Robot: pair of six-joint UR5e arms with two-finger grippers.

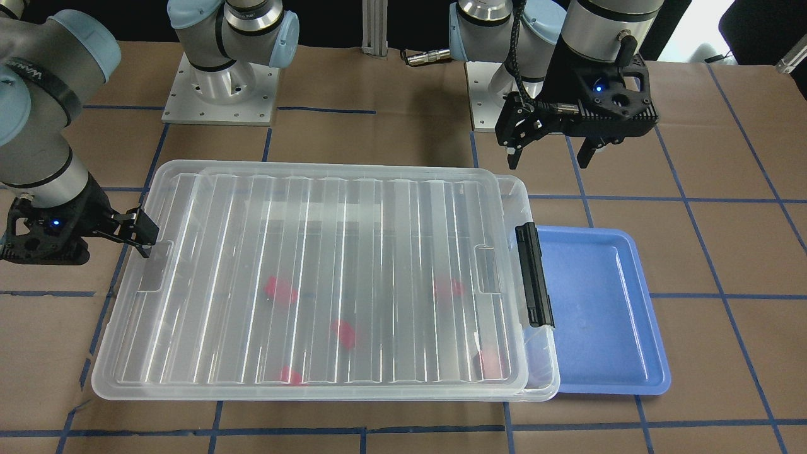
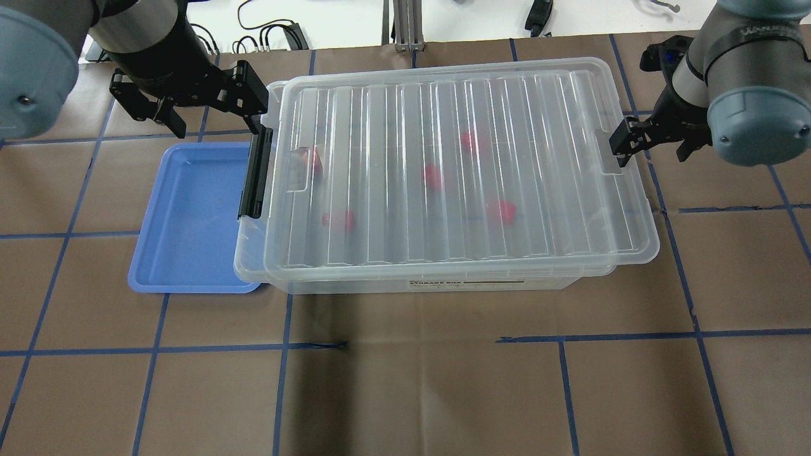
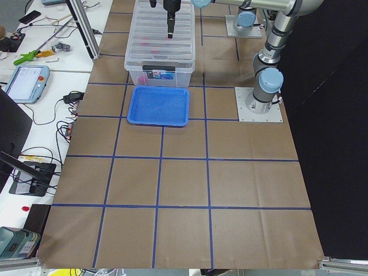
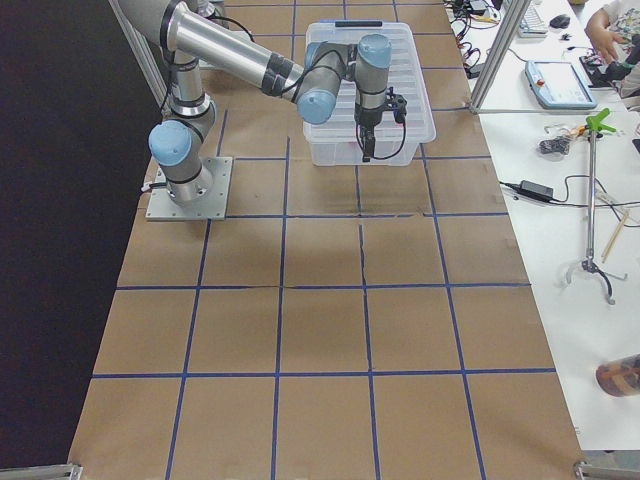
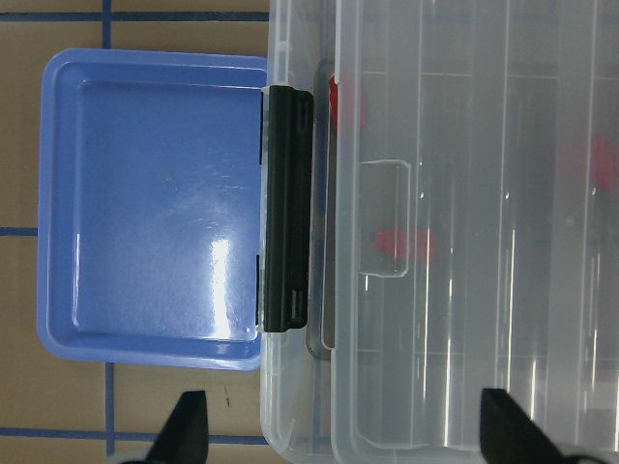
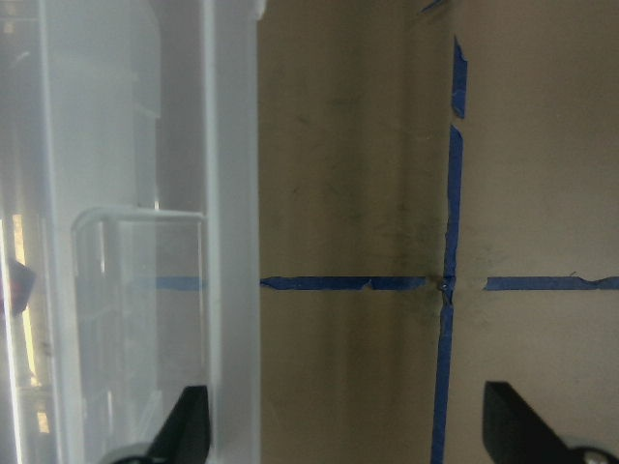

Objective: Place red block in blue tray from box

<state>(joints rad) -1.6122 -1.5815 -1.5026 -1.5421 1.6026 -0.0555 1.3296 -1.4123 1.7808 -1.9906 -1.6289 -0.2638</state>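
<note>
The red block (image 1: 280, 290) lies with four others under the lid (image 1: 353, 208) covering the box (image 1: 541, 362), beside the blue tray (image 1: 599, 302), while the left gripper (image 1: 550, 157) and right gripper (image 1: 146, 238) hover open-jawed at opposite ends, likely to free the lid first.
</note>
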